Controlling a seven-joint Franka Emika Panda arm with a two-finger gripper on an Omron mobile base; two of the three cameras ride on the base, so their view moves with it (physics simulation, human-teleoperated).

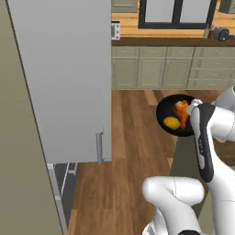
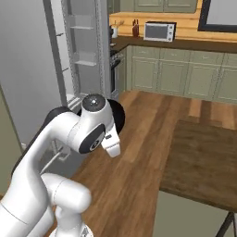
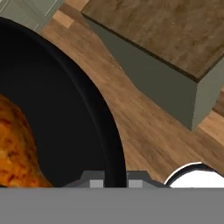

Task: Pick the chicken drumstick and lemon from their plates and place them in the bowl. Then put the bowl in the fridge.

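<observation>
The black bowl [image 1: 166, 111] hangs in the air over the wooden floor, with the orange-brown chicken drumstick [image 1: 181, 111] and the yellow lemon [image 1: 171, 122] lying inside it. My gripper [image 3: 114, 183] is shut on the bowl's rim [image 3: 116, 144], one fingertip on each side of it. The drumstick [image 3: 13, 144] lies close to that grip, at the left of the hand view. In the right base view, the bowl [image 2: 119, 115] peeks out behind my arm's wrist. The fridge stands open to the left, its grey door [image 1: 64, 78] swung out and its white shelves [image 2: 83, 46] showing. The plates are out of view.
A wood-topped island counter [image 2: 203, 157] stands to the right, its corner [image 3: 166, 30] close to the bowl. Sage-green cabinets [image 1: 156, 69] line the back wall, with a toaster oven [image 2: 159, 31] on their counter. The fridge door's bar handle [image 1: 98, 147] juts toward the open floor.
</observation>
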